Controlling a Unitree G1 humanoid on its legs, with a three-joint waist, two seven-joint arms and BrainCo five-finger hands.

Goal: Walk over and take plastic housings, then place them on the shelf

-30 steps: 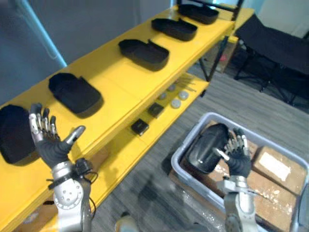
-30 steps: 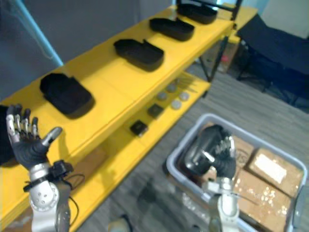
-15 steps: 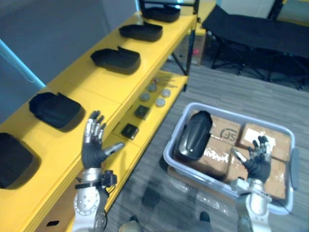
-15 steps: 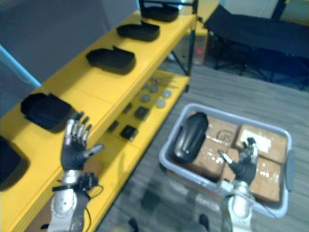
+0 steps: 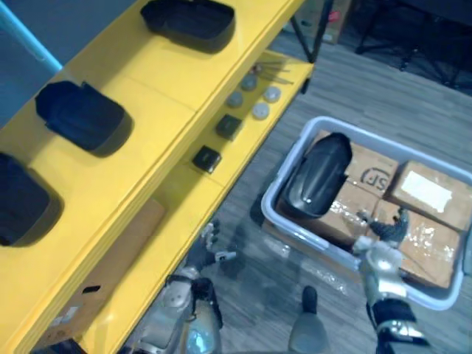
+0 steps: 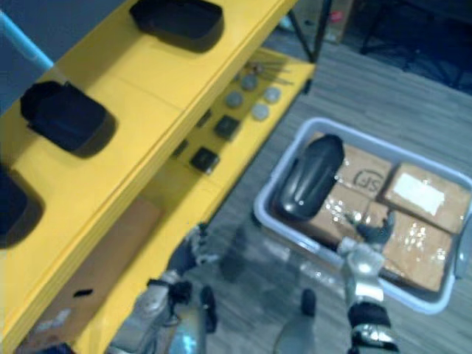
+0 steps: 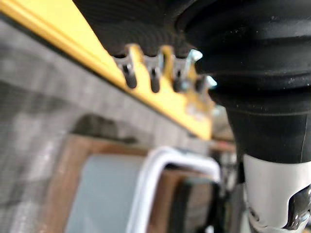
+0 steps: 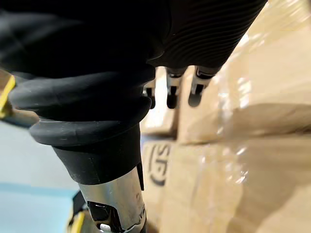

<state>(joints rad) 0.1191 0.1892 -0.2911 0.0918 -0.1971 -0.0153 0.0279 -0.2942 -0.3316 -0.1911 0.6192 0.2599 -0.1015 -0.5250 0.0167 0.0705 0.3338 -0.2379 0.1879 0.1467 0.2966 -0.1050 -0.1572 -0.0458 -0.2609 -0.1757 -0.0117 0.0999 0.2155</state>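
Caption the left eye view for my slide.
Open right hand over boxes in the bin, beside a black housing; open left hand low by the yellow shelf.

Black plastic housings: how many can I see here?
4. Three sit on the yellow shelf: far housing, middle housing, near housing, partly cut off. The fourth housing lies in the grey bin. Others may be out of frame.
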